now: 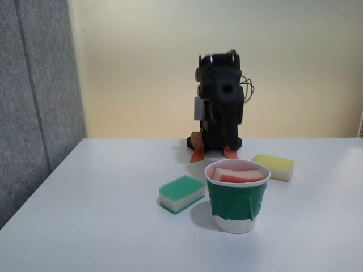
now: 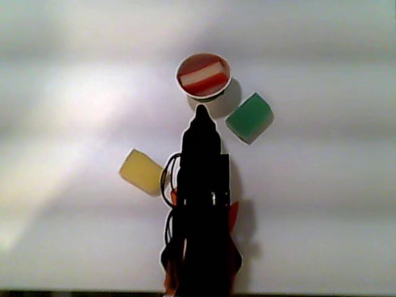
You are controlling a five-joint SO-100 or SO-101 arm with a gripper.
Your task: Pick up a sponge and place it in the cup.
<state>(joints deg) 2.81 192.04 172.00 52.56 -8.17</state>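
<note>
The sponge, red on top with cream foam, lies tilted inside the cup, a white paper cup with a dark green band. In the other view the sponge shows as red and white stripes inside the cup's rim. My gripper tapers to a single point just short of the cup, apart from it and holding nothing; it looks shut. In the fixed view the black arm stands folded behind the cup, slightly blurred.
A green-topped sponge lies beside the cup. A yellow sponge sits on the cup's other side, nearer the arm's orange-footed base. A grey partition borders the white table on the left of the fixed view.
</note>
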